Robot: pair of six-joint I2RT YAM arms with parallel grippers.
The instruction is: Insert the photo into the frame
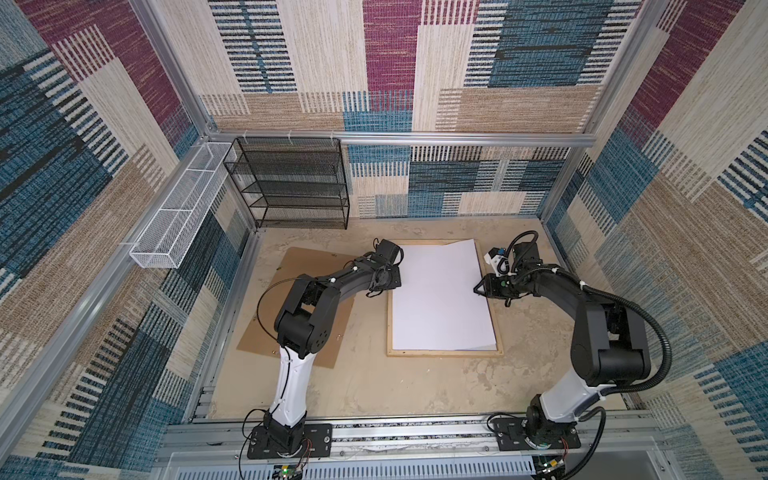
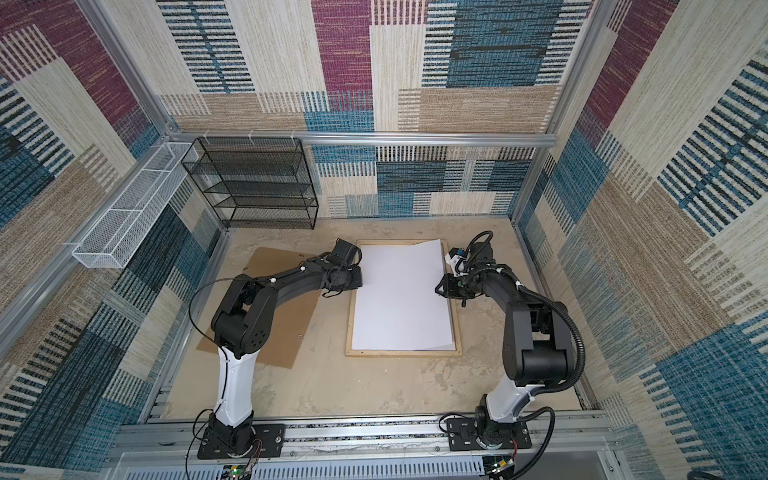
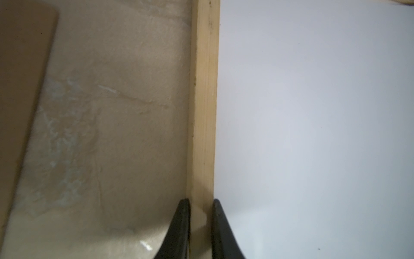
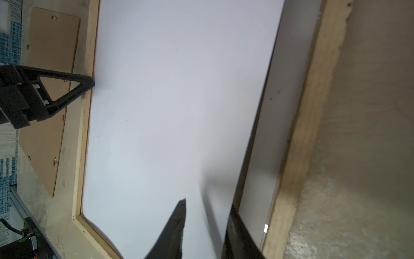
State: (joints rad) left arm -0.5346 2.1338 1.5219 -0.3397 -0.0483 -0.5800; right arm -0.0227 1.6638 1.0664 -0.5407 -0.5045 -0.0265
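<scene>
Photo (image 1: 442, 299), seemingly askew, atop frame (image 1: 444, 353)

Patchwork walls (image 1: 390, 62), black mesh shelf (image 1: 291, 183)

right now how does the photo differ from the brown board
The photo shows a plain white face and sits skewed in the frame, its far right corner over the rail. The brown board lies flat on the table left of it, partly under the left arm. Both are similar-sized rectangular sheets.
</scene>
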